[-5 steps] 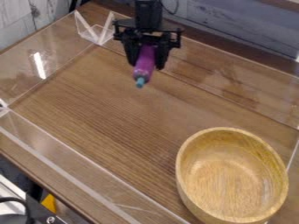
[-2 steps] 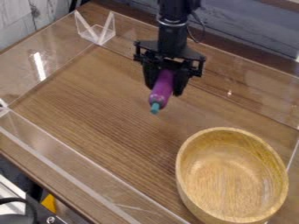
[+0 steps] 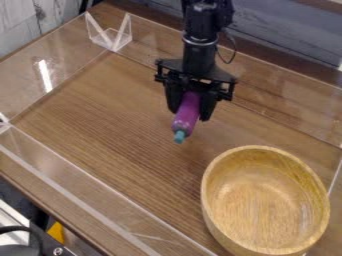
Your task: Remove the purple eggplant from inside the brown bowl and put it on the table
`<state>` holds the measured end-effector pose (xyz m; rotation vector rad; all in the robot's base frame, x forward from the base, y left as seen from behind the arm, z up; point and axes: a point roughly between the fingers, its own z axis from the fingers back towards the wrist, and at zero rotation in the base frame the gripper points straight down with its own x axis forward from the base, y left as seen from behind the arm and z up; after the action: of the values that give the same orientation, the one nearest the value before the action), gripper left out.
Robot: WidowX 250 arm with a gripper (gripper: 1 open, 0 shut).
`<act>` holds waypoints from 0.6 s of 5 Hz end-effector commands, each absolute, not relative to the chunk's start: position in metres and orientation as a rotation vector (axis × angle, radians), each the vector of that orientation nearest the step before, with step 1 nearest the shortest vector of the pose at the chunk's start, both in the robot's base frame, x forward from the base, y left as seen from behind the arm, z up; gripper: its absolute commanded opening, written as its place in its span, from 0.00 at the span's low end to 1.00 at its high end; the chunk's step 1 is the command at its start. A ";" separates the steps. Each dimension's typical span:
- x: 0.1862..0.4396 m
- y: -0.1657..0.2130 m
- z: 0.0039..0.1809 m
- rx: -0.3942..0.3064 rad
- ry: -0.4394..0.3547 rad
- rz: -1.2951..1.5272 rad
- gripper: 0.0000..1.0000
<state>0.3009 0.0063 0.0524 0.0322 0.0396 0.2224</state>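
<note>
The end effector (image 3: 191, 98) is clamped on the purple eggplant (image 3: 186, 115), which hangs below it with its teal stem cap pointing downward. All places here are given relative to the brown bowl (image 3: 265, 200). The eggplant is outside the bowl, beyond its far rim and to the image-left of it, above the wood-grain surface (image 3: 100, 125); whether its lower tip touches the surface cannot be told from this view. The bowl's visible interior holds nothing.

Change over the last second: the arm (image 3: 205, 35) and eggplant have shifted from a place farther behind the bowl to one nearer it, first by a marked step toward the bowl and then by a smaller one. The bowl has kept its place, and the grip on the eggplant has been maintained throughout.

Meaning for the task: removal from the bowl appears to be accomplished, and the step in hand is judged to be placement. The approach toward the bowl need not be carried further, since bare surface lies beneath the eggplant. The next move would call for lowering until the eggplant is supported, then parting the fingers. Release from too high might let the slim, smooth body roll; further travel toward the bowl might bring it against the rim.
</note>
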 end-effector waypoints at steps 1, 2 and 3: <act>0.304 0.008 0.050 0.041 0.009 0.271 0.00; 0.308 0.011 0.048 0.050 0.018 0.243 0.00; 0.313 0.013 0.048 0.057 0.026 0.222 1.00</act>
<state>0.3046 0.0105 0.0337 0.0569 0.0785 0.2170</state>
